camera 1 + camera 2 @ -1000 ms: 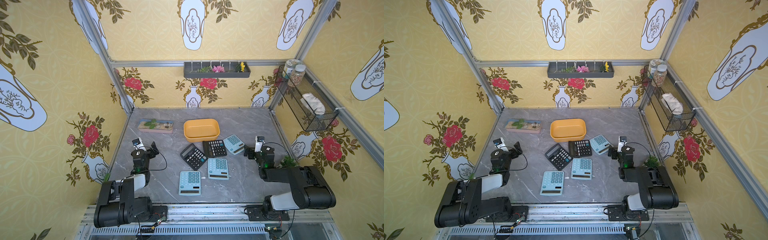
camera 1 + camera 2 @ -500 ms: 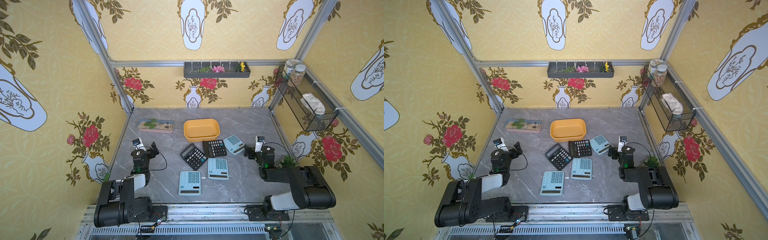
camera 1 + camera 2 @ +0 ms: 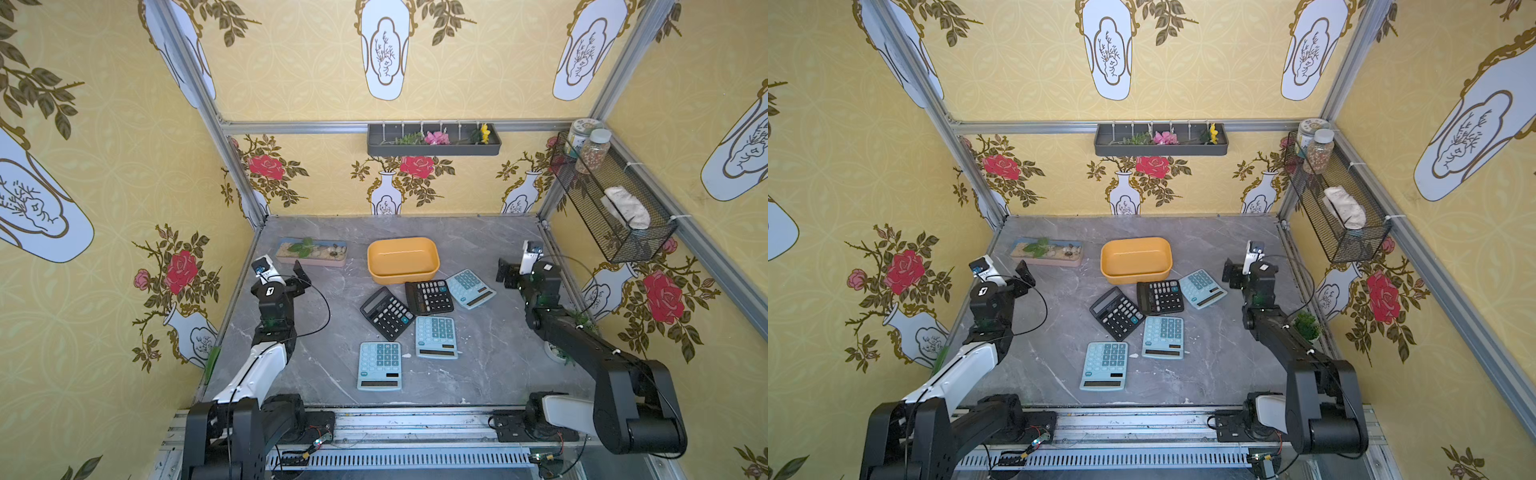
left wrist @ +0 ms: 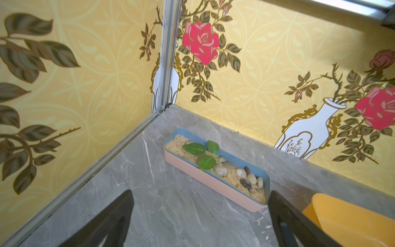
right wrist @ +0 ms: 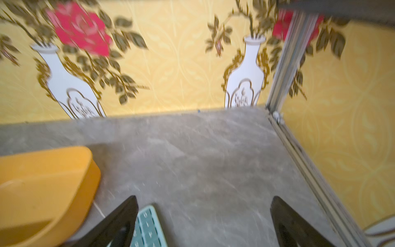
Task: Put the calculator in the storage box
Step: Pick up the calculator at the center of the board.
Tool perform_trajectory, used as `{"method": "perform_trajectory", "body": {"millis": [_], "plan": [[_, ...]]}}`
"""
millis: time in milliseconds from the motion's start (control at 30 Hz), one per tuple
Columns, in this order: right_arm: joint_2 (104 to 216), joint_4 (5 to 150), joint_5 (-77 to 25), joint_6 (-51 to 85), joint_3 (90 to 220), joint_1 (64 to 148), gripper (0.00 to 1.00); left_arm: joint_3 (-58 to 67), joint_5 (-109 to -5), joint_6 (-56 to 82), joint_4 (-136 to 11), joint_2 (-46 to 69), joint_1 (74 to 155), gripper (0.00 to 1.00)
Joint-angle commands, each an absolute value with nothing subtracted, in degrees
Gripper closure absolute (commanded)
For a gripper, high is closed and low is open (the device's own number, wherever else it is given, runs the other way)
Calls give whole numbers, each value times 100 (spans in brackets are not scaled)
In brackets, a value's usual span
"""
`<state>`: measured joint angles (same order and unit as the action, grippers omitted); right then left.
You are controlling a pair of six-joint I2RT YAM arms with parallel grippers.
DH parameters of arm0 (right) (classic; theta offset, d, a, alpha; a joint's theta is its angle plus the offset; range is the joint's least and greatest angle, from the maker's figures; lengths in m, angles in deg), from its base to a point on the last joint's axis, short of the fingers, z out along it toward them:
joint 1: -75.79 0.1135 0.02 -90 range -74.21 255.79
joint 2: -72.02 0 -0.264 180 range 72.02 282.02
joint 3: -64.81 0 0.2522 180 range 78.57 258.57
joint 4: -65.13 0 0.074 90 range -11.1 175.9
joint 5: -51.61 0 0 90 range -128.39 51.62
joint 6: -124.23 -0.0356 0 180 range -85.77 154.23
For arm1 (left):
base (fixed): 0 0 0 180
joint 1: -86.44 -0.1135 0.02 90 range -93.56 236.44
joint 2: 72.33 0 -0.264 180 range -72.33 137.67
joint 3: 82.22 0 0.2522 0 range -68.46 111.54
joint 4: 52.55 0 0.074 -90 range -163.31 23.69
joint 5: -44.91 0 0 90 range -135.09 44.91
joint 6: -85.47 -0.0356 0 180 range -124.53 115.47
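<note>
Nothing of the task is done yet. The storage box (image 3: 403, 275) stands empty toward 12 o'clock on the table (image 3: 478, 374), and all five calculators (image 3: 387, 312), two black and three pale blue, lie flat on the grey surface at its 6 o'clock side. One has yet to be grasped, lifted and lowered in.

The left gripper (image 4: 200, 193) has its fingers spread wide and holds nothing. It sits at 9 o'clock of the cluster, well apart from every calculator, and faces the planter tray (image 4: 213, 181).

The right gripper (image 5: 204, 197) is equally spread and empty, at 3 o'clock. The nearest blue calculator (image 3: 471, 288) lies at its 9 o'clock. The blurred right wrist view shows this calculator's corner close beside one finger (image 5: 126, 211), apparently untouched.
</note>
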<state>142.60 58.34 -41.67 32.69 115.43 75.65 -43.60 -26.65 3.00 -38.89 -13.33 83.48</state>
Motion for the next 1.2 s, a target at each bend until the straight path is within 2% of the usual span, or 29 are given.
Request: {"method": "perform_trajectory", "body": {"millis": [0, 67, 133, 267, 433, 467, 533, 600, 633, 767, 867, 1033, 1167], "plan": [[13927, 8662, -3729, 3501, 12470, 7902, 3, -3556, -2876, 415, -6619, -2778, 8354, 0], [13678, 9176, -3669, 3280, 12728, 8130, 3, -3119, -3188, 451, -7565, -3079, 8354, 5], [13524, 9835, -3522, 2473, 13095, 8216, 3, -2710, -3517, 653, -8407, -3202, 8355, 9], [13696, 11022, -2651, 1216, 13710, 8150, 3, -2194, -4269, 1133, -9580, -3140, 8358, 16], [13095, 10393, -1863, -675, 12769, 8204, 2, -2280, -4974, 1494, -10165, -3200, 8360, 26], [12967, 10297, -1848, -962, 12588, 8220, 8, -2352, -4999, 1514, -10202, -3215, 8356, 27], [12734, 10145, -1871, -1501, 12218, 8279, 28, -2454, -5001, 1500, -10315, -3201, 8356, 29], [12602, 10122, -1986, -1970, 11906, 8318, 57, -2478, -5014, 1508, -10322, -3143, 8362, 28], [12566, 10086, -2017, -2164, 11772, 8322, 59, -2452, -4996, 1492, -10322, -3090, 8362, 27], [12680, 9865, -2106, -2734, 11439, 8325, 60, -2433, -4959, 1437, -10355, -2853, 8360, 26], [12974, 9887, -2166, -2850, 11433, 8326, 50, -2425, -5023, 1436, -10357, -2778, 8363, 25], [13380, 10061, -2273, -2736, 11546, 8326, 45, -2441, -5031, 1434, -10357, -2701, 8356, 24], [13699, 9988, -2313, -2661, 11575, 8313, 45, -2438, -5062, 1436, -10374, -2595, 8362, 24]]}}
